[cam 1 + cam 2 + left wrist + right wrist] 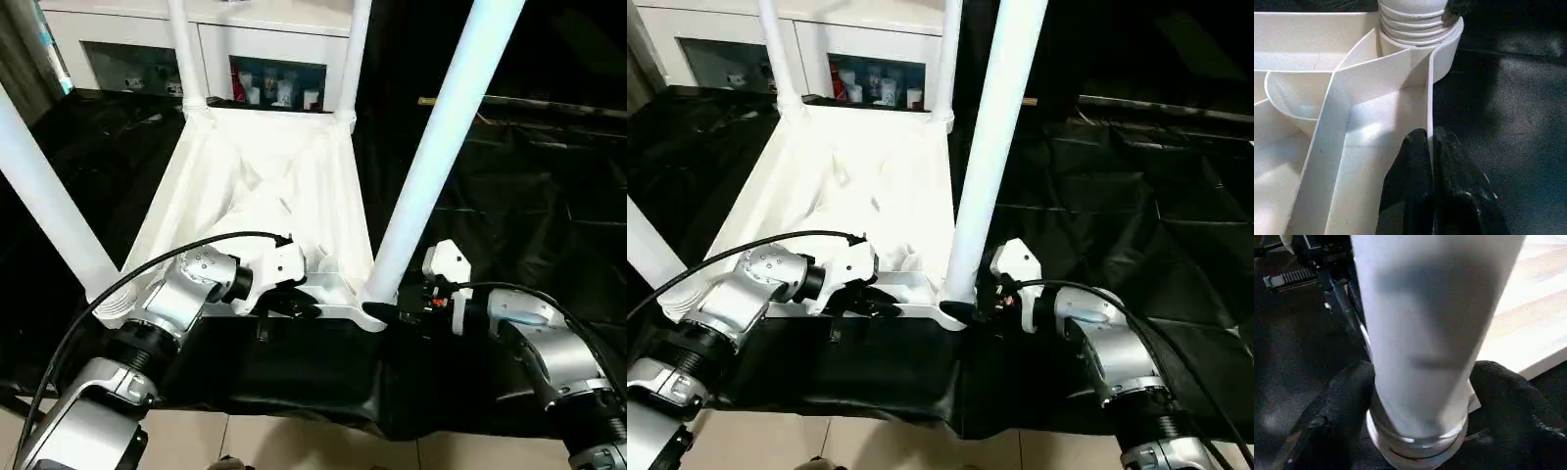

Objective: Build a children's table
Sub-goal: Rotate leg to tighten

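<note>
Black sheeting [509, 196] spread wide and wrinkled over the work surface, front edge drooping above pale floor tiles [294, 446]. Directly on it — the white tabletop [323, 186], flipped underside up, ribs showing, four white legs [436, 147] rising from its corner sockets. Behind — a white glass-door cabinet [274, 59].

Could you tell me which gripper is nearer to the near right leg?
Right. The right gripper straddles the leg's base; the left gripper pinches the tabletop's near rim, beside that corner.

No text, label, brand, number or sign can be read on anything here
</note>
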You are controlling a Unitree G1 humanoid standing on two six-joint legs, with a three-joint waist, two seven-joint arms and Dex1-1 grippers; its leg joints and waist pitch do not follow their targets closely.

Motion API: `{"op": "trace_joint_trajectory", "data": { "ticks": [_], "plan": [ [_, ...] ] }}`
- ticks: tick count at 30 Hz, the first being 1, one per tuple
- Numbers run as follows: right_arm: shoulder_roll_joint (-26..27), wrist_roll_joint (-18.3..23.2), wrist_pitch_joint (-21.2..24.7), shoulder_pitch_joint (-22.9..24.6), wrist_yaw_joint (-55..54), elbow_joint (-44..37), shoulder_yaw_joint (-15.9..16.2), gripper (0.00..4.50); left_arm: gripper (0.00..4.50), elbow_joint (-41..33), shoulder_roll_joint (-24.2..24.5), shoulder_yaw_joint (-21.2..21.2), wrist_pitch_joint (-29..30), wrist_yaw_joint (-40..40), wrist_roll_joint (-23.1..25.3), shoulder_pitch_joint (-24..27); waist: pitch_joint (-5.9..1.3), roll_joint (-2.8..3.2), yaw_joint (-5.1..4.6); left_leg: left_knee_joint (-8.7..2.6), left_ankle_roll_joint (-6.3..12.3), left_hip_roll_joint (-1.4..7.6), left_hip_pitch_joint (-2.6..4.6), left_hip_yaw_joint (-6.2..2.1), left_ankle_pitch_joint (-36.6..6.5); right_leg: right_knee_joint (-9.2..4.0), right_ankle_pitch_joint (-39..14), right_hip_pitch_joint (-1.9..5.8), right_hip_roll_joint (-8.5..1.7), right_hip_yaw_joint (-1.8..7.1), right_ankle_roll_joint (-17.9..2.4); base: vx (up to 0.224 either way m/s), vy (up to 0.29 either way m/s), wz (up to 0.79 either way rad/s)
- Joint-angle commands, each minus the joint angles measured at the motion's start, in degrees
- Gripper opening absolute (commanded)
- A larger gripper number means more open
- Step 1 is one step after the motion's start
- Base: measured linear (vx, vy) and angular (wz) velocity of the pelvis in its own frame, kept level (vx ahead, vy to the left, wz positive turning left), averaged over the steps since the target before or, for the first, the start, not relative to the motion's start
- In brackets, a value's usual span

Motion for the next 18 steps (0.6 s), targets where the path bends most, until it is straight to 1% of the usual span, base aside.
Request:
{"op": "trace_joint_trajectory", "data": {
  "ticks": [1, 2, 3, 7, 9, 10, 11, 12, 13, 16, 18],
  "plan": [
    [-0.72, -1.61, 0.25, -1.0, -0.54, 1.84, 0.01, 3.16, 0.0, 0.6, -1.16, -0.31, -0.47, -3.01, -2.2, 1.01, -3.78, -0.6, 0.42, -3.59, 3.61, 2.63, 0.44, -1.39, -8.54, -4.44, -9.45, 2.99, -4.53, 2.99, -12.19, 0.0, 0.0, 0.0],
    [-0.9, -1.84, 0.02, -0.99, -0.13, 2.05, 0.37, 3.16, 0.0, 0.7, -1.23, -0.26, -0.48, -2.92, -2.2, 0.95, -3.77, -0.63, 0.43, -3.6, 3.61, 2.63, 0.43, -1.4, -8.61, -4.44, -9.52, 3.0, -4.53, 2.99, -12.18, 0.0, 0.0, 0.0],
    [-1.07, -2.01, -0.13, -0.97, 0.2, 2.22, 0.62, 3.01, 0.0, 0.75, -1.24, -0.26, -0.5, -2.92, -2.2, 0.93, -3.78, -0.63, 0.42, -3.58, 3.65, 2.62, 0.44, -1.38, -8.69, -4.46, -9.63, 2.99, -4.52, 2.98, -12.21, 0.0, 0.0, 0.0],
    [-1.2, -1.98, -0.23, -0.95, 0.62, 2.5, 0.72, 2.69, 0.0, 0.62, -1.09, -0.24, -0.35, -3.0, -2.22, 1.0, -3.81, -0.66, 0.47, -3.58, 3.73, 2.66, 0.46, -1.4, -8.34, -4.41, -9.4, 3.01, -4.55, 2.99, -12.22, 0.0, 0.0, 0.0],
    [-1.18, -2.26, -0.12, -1.23, -0.11, 3.02, 0.49, 2.69, 0.0, 0.6, -1.01, -0.24, -0.35, -2.97, -2.17, 1.05, -3.78, -0.68, 0.43, -3.6, 3.7, 2.62, 0.4, -1.41, -8.42, -4.43, -9.54, 3.03, -4.52, 2.96, -12.18, 0.0, 0.0, 0.0],
    [-0.92, -1.94, 0.38, -1.49, -0.55, 3.41, 0.02, 3.2, 0.0, 0.59, -0.99, -0.23, -0.32, -2.96, -2.17, 1.06, -3.79, -0.65, 0.42, -3.58, 3.68, 2.63, 0.47, -1.39, -8.56, -4.46, -9.81, 2.98, -4.55, 2.97, -12.23, 0.0, 0.0, 0.0],
    [-0.69, -1.55, 0.81, -1.63, -0.69, 3.58, -0.33, 3.33, 0.0, 0.54, -0.94, -0.23, -0.31, -2.99, -2.17, 1.09, -3.73, -0.65, 0.42, -3.6, 3.64, 2.62, 0.41, -1.4, -8.67, -4.51, -10.09, 2.99, -4.56, 2.96, -12.17, 0.0, 0.0, 0.0],
    [-0.51, -1.0, 1.5, -1.71, -0.47, 3.65, -0.59, 3.35, 0.0, 0.58, -0.93, -0.22, -0.37, -2.98, -2.16, 1.08, -3.75, -0.77, 0.4, -3.57, 3.59, 2.57, 0.39, -1.38, -8.8, -4.56, -10.39, 3.03, -4.53, 2.99, -12.03, 0.0, 0.0, 0.0],
    [-0.4, -0.83, 1.74, -1.74, -0.39, 3.69, -0.64, 3.35, 0.0, 0.62, -0.91, -0.21, -0.42, -2.99, -2.15, 1.06, -3.79, -0.71, 0.41, -3.59, 3.52, 2.6, 0.42, -1.41, -8.71, -4.51, -10.58, 3.03, -4.56, 2.97, -12.03, 0.0, 0.0, 0.0],
    [-0.23, -2.39, 0.26, -1.86, -1.51, 4.13, 0.0, 3.68, 0.0, 0.76, -0.88, -0.15, -0.38, -3.05, -2.16, 0.88, -3.79, -0.69, 0.4, -3.62, 3.45, 2.65, 0.43, -1.42, -8.61, -4.44, -9.91, 2.99, -4.54, 2.97, -12.1, 0.0, 0.0, 0.0],
    [-0.02, -2.32, 0.26, -1.91, -1.58, 4.19, -0.01, 3.68, 0.0, 0.82, -0.91, -0.13, -0.32, -3.09, -2.19, 0.76, -3.79, -0.65, 0.41, -3.64, 3.39, 2.66, 0.5, -1.42, -8.68, -4.45, -9.78, 2.94, -4.51, 2.97, -12.21, 0.0, 0.0, 0.0]
  ]
}}
